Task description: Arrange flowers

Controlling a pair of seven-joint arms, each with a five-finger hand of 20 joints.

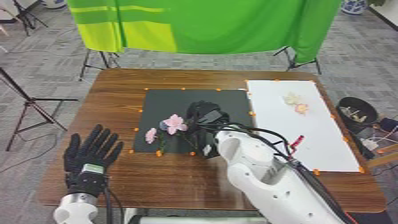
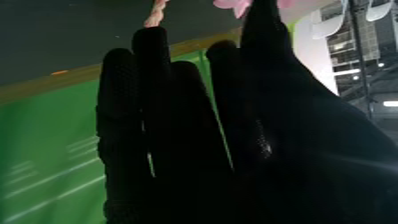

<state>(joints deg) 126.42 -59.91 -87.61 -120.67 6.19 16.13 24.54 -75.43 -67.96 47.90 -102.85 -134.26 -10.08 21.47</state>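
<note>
Right robot hand (image 1: 206,112): fingers nearly straight, tips near pink flower (image 1: 175,123).

Head view high, facing forward-down, right wrist view close-up, green cloth (image 1: 218,30) shared

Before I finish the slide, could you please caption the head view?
Robot's right hand over the black mat near pink flowers; left hand open.

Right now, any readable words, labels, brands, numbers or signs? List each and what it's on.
No text can be read.
Label on the left robot hand: any print on it is too small to read.
</note>
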